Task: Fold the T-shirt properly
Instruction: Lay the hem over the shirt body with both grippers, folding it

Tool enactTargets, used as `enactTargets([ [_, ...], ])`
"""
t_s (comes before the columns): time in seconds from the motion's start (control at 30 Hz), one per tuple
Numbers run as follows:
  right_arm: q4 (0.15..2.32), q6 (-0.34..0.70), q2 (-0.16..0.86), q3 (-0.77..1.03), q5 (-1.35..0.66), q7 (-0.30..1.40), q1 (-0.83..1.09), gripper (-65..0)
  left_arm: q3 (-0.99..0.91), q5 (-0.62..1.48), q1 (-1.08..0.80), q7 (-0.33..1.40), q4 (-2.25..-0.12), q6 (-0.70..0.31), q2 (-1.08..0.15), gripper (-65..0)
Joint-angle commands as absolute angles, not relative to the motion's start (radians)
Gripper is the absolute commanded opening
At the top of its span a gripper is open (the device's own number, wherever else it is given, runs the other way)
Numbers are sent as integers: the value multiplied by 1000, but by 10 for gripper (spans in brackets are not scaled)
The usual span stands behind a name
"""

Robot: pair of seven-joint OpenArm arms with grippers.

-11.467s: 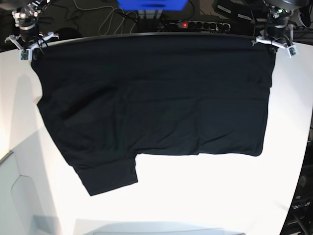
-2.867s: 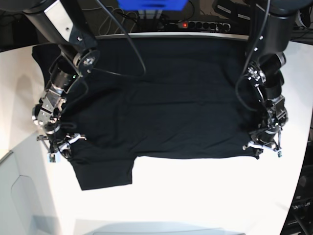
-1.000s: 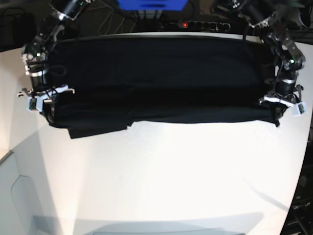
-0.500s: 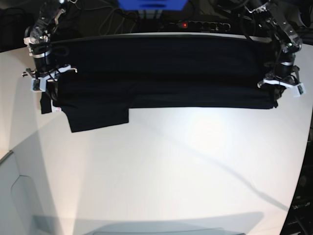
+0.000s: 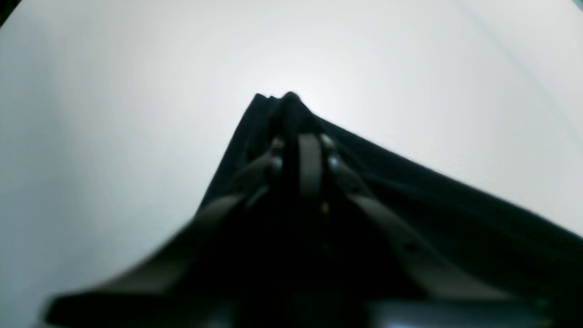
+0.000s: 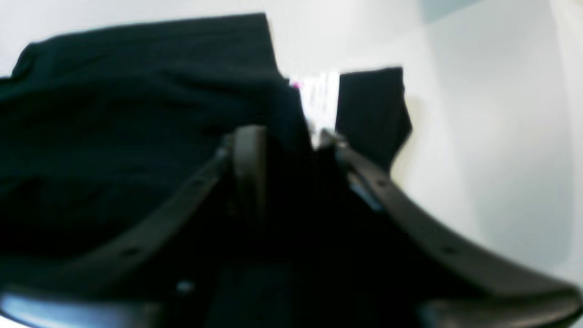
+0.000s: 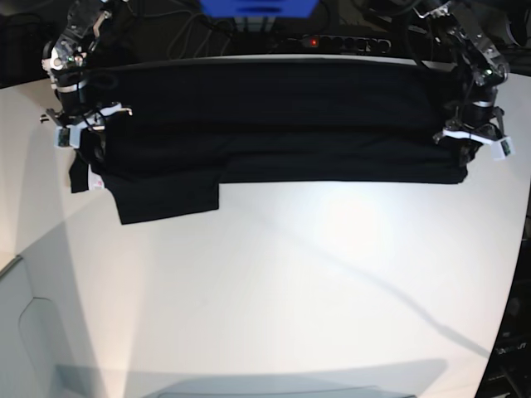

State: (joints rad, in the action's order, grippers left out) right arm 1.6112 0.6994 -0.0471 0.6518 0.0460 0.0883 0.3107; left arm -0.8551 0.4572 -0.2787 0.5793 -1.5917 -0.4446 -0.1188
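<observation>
The black T-shirt (image 7: pixel 274 116) lies folded in a long band across the far side of the white table (image 7: pixel 290 290). One sleeve (image 7: pixel 166 199) sticks out toward me at the left. My right gripper (image 7: pixel 77 126) stands over the band's left end. In the right wrist view this gripper (image 6: pixel 288 136) has its jaws apart above the cloth (image 6: pixel 136 114), with a white label (image 6: pixel 316 98) just beyond them. My left gripper (image 7: pixel 470 143) is at the band's right end. The blurred left wrist view shows that gripper (image 5: pixel 303 146) with fingers close together over the cloth's corner (image 5: pixel 282 102).
Behind the table's far edge are a power strip with a red light (image 7: pixel 332 41), a blue object (image 7: pixel 257 7) and loose cables. A grey surface (image 7: pixel 25 332) lies beside the table at the lower left.
Both grippers carried the shirt's edge toward the far side and are starting to let it go. The band became narrower and the sleeve dropped flat. The right jaws have opened.
</observation>
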Motion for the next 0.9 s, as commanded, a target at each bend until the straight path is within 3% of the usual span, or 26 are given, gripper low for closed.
enactTargets([
  [0.0,1655,698,-39,657,21,51,302,-383,-865,472,-278,555,-1618,-444,-133,-501],
  [0.1,1699,698,-42,656,19,51,302,-351,-866,476,-292,555,-1635,-446,-131,-407],
  [0.23,1755,698,-65,656,19,58,297,-344,-868,478,-314,552,-1673,-446,-131,-352],
  [0.7,1791,698,-68,578,25,61,283,-344,-894,467,-174,555,-1512,-438,-171,-351],
  [0.87,1791,698,-65,570,27,62,265,-344,-894,363,-143,555,-1489,-444,-163,-349],
])
